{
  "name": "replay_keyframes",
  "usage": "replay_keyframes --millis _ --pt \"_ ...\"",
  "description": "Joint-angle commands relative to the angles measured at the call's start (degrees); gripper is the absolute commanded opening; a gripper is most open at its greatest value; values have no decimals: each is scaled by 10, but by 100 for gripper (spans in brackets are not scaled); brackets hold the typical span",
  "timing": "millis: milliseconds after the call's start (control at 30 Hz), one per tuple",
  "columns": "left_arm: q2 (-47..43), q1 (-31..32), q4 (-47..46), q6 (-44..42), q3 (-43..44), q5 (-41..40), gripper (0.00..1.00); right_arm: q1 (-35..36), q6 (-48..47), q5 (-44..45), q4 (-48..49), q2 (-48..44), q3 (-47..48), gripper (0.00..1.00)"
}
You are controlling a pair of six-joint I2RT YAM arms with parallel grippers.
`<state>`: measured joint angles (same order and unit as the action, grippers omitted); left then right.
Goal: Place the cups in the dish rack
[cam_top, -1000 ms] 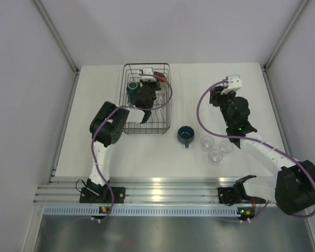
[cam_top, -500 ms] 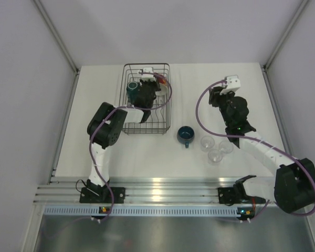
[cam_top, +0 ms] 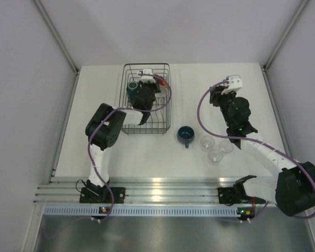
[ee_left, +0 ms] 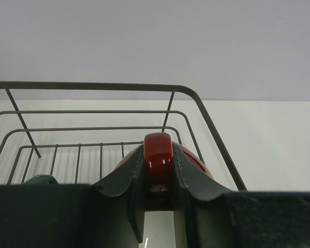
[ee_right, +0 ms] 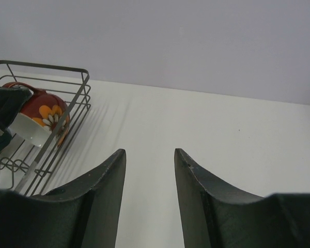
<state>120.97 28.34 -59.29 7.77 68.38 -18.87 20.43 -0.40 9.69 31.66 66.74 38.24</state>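
A: How is the left arm (cam_top: 102,131) set?

B: It rises from its base, folds at the elbow, and the forearm reaches away and to the right. The left tool (ee_left: 158,161) is clamped on the handle of the red cup (ee_left: 158,149), 1 finger on each side.

A: And the right arm (cam_top: 262,149)?

B: It stretches from the near right corner up and leftward, wrist raised. The right tool (ee_right: 150,152) has its 2 fingers (ee_right: 106,191) spread well apart.

The left arm's (cam_top: 102,130) elbow has drifted a little to its left, away from the dish rack (cam_top: 147,64).
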Motion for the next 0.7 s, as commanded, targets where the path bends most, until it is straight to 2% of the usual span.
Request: replay_keyframes --millis 0,200,500,667 --pt "-20 14 -32 -5 -38 20 0 -11 1 -9 9 -13 4 43" --pt "-65 15 -122 3 -83 29 0 -11 27 -27 10 9 10 43" --pt "-109 12 -151 -17 -86 33 0 -11 48 -92 1 39 39 44" --pt "-141 8 -172 -7 -103 46 0 -11 54 -166 -26 62 74 44"
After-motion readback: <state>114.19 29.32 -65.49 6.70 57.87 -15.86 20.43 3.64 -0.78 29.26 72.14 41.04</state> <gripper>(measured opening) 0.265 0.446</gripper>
